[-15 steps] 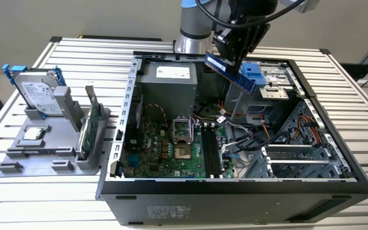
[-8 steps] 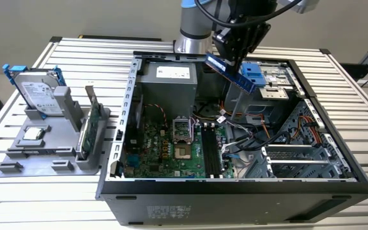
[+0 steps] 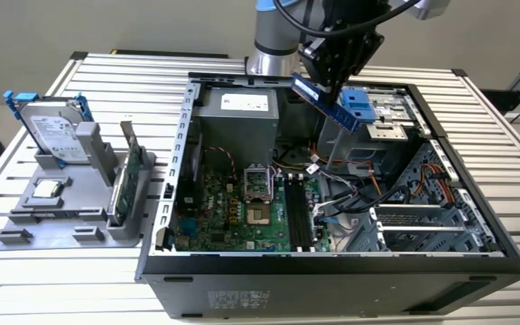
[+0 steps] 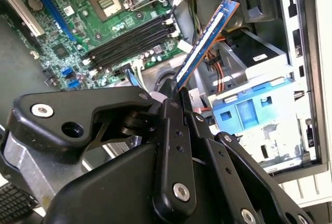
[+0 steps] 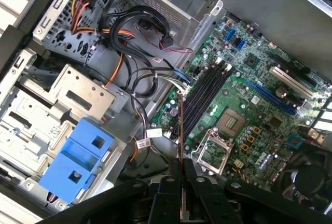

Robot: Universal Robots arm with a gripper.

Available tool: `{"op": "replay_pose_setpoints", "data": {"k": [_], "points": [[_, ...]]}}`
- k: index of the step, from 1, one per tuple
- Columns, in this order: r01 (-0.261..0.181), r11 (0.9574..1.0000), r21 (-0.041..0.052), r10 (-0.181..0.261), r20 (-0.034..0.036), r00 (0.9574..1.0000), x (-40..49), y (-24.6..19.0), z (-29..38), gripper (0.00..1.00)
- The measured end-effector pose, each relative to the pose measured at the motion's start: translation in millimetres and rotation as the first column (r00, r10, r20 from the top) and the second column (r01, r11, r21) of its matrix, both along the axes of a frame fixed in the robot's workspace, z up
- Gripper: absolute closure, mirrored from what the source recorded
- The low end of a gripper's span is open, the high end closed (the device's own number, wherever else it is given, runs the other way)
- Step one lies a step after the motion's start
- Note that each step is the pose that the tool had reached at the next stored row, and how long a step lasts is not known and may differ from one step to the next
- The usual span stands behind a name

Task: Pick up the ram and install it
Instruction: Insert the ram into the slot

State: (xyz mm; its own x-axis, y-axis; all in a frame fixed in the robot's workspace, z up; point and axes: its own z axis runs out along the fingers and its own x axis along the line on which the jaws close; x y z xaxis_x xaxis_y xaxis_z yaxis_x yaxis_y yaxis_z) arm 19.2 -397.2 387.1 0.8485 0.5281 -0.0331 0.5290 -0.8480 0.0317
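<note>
Hand: the black two-fingered hand (image 3: pixel 330 84) hangs above the rear of the open case, its fingers (image 4: pixel 174 130) clamped together near the middle of the ram.

Ram: the long, thin blue circuit-board stick with small dark chips (image 3: pixel 325 103) is held in the air, tilted, over the drive bays and cables; it touches nothing in the case. In the second wrist view it (image 4: pixel 205 42) juts out from between the fingers; in the first wrist view it (image 5: pixel 180 146) shows edge-on as a thin line.

Case: the black open-sided computer tower (image 3: pixel 332 271) lies on its side on the slatted white tabletop (image 3: pixel 61 284).

Inside the case: a green motherboard (image 3: pixel 233 217) with a bare silver processor socket (image 3: pixel 256 184); beside the socket, a row of long black memory slots (image 3: pixel 298 217), all without sticks in them; a grey boxy power supply (image 3: pixel 237 112); a blue plastic drive bracket (image 3: pixel 359 105) in the metal bay; a tangle of black, orange and white cables (image 3: pixel 351 189).

Tray: a grey moulded holder (image 3: pixel 70 217) stands on the tabletop at the exterior view's left, well apart from the ram.

In the tray: a silver boxy hard drive with blue rails (image 3: pixel 52 132) leaning upright, a green circuit card (image 3: pixel 132 172) standing on edge, and a small square processor chip (image 3: pixel 47 189) lying flat.
</note>
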Motion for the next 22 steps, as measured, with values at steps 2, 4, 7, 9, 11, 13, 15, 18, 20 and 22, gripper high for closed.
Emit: {"op": "replay_pose_setpoints", "data": {"k": [2, 4, 7, 9, 11, 13, 15, 18, 20, 22], "points": [[0.013, 0.9999, 0.0, -0.013, 0.0, 0.9999, 0.0, 0.0, 0.0, 1.0], [0.025, 0.9997, 0.0, -0.025, 0.0, 0.9997, 0.0, 0.0, -0.1, 1.0], [0.043, 0.9991, 0.0, -0.043, 0.0, 0.9991, 0.0, 0.0, -0.1, 1.0], [0.055, 0.9985, 0.0001, -0.055, 0.0, 0.9985, 0.0, 0.0, -0.2, 1.0], [0.068, 0.9977, 0.0, -0.068, 0.0, 0.9977, 0.0, 0.0, -0.3, 1.0], [0.08, 0.9968, 0.0, -0.08, 0.0, 0.9968, 0.0, 0.0, -0.3, 1.0], [0.09, 0.9959, 0.0001, -0.09, 0.0, 0.9959, 0.0, 0.0, -0.4, 1.0], [0.106, 0.9943, 0.0001, -0.106, 0.0, 0.9943, 0.0, 0.0, -0.5, 1.0], [0.117, 0.9932, 0.0001, -0.117, 0.0, 0.9932, 0.0, 0.0, -0.5, 1.0], [0.127, 0.9919, 0.0, -0.127, 0.0, 0.9919, 0.0, 0.0, -0.5, 1.0]]}}
